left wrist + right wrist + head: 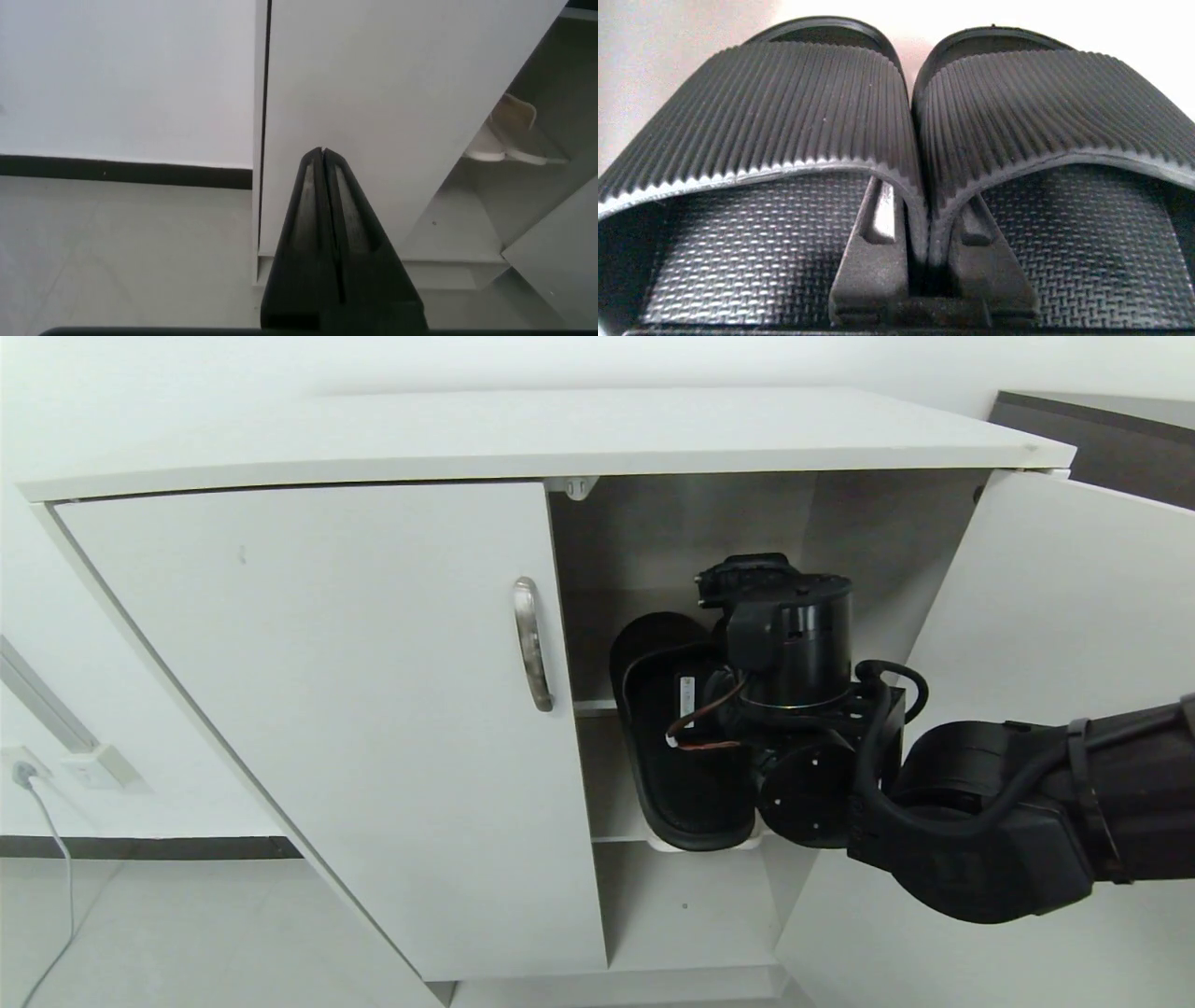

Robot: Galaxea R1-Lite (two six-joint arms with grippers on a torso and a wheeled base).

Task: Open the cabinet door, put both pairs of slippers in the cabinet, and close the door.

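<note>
Now black slippers (681, 793) beside door edge (566, 728)

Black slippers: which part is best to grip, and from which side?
Pinch the touching inner walls of the slippers together, one finger under each strap, coming in from the heel end. Side by side, the arched straps leave open tunnels there. The right end effector grips just so.

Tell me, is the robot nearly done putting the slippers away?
Over halfway, probably. Done: the right door is open. In hand: the right gripper pinches the black slippers inside the cabinet. A pale shape inside may be the other pair. Still to do: let go, close the door.
</note>
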